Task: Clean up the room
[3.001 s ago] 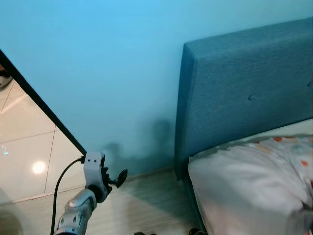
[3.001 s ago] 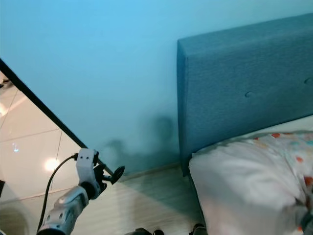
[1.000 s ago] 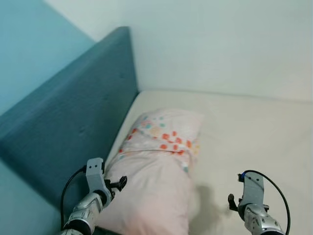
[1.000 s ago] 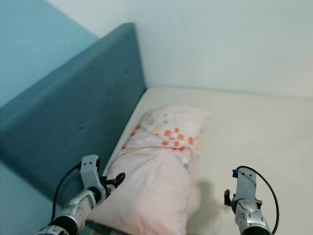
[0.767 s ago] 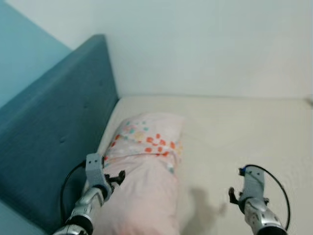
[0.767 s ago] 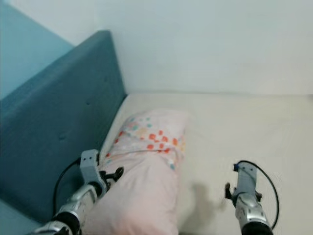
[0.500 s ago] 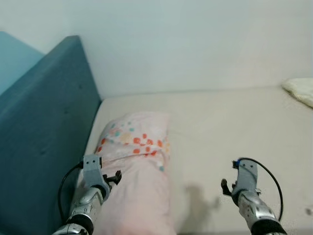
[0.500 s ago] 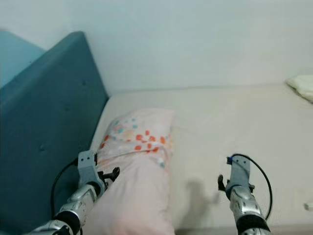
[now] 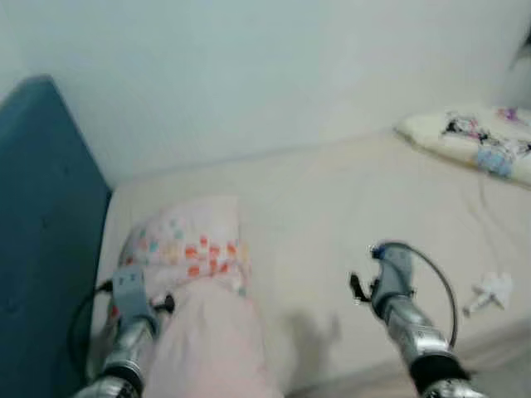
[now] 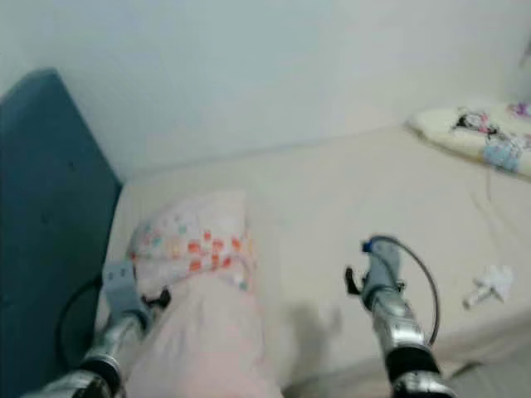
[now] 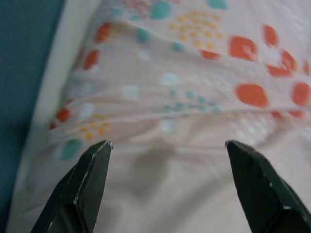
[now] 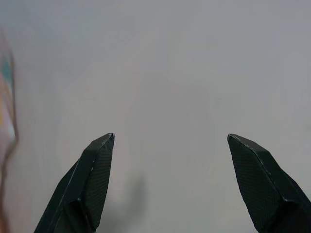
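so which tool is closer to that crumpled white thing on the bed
Right. The right tool hovers over the mattress beside the crumpled white thing, on its left; the left tool is far across, over the dotted pillow.

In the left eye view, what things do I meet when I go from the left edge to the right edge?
Blue headboard → left hand → pink dotted pillow → right hand → small white crumpled thing on the mattress. A cream printed pillow lies far right, further back.

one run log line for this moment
left claw open over pink pillow | right claw open over bed sheet | white scrap on bed
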Controlling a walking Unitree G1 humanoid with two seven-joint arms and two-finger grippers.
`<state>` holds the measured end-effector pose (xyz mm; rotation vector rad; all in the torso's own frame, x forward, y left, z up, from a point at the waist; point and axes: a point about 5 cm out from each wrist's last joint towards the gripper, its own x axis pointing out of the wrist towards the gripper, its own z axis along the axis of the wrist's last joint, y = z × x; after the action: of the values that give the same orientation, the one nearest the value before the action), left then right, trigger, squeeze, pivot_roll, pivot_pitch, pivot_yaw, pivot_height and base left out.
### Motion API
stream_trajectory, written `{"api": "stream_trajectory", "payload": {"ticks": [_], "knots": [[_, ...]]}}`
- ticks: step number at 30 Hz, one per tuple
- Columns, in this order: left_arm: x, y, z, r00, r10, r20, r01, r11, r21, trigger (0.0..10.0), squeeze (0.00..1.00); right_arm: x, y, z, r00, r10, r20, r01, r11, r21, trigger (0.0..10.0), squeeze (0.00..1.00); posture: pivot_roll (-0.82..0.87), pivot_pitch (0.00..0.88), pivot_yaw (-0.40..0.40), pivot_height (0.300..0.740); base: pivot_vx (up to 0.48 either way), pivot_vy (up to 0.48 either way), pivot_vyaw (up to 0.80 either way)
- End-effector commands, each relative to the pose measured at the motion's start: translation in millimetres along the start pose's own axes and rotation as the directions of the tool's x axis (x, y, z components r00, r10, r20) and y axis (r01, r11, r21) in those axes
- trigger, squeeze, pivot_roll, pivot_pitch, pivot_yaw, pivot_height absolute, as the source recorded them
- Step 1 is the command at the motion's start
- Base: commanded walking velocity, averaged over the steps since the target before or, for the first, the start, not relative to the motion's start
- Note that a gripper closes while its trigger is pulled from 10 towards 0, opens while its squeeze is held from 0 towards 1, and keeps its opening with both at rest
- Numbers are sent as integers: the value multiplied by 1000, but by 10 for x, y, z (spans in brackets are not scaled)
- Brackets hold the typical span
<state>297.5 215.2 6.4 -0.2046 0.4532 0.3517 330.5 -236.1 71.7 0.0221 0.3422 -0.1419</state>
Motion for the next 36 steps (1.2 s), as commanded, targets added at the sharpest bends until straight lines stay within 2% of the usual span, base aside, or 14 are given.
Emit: {"api": "stream_trajectory", "payload": {"ticks": [1,10,12,14,17,19,27,30,36], "knots": [[-36,204,-142,995,79,-59,-79,997,0,10000,0,-1,129,80,997,67,44,-68,997,25,10000,0,-124,47,59,740,0,0,0],[-55,219,-206,994,76,-83,-75,997,16,10000,0,-8,155,187,993,82,81,-83,996,18,10000,0,-132,58,58,707,0,0,0],[-67,201,-242,994,59,-93,-57,998,17,10000,0,-17,144,191,993,78,85,-80,997,16,10000,0,-131,63,57,697,0,0,0],[-98,110,-329,993,-29,-115,33,999,34,10000,0,-32,110,208,993,72,93,-73,997,13,10000,0,-132,73,57,682,0,0,0],[-106,91,-345,992,-49,-119,54,998,36,10000,0,-38,100,212,993,69,96,-70,997,11,10000,0,-132,75,57,677,0,0,0],[-118,71,-370,990,-68,-122,77,994,73,10000,0,-45,70,223,993,61,99,-63,998,13,10000,0,-133,78,57,667,0,0,0],[-136,-34,-395,980,-151,-127,167,978,125,10000,0,-72,-25,238,994,37,105,-39,999,9,10000,0,-132,103,55,647,0,0,0],[-142,-120,-385,972,-201,-123,224,951,215,10000,0,-89,-46,217,995,27,100,-28,1000,6,10000,0,-127,117,55,632,0,0,0],[-136,-133,-371,973,-199,-119,221,952,210,10000,0,-101,5,166,996,34,88,-35,999,5,10000,0,-118,133,55,607,0,0,0]]}}
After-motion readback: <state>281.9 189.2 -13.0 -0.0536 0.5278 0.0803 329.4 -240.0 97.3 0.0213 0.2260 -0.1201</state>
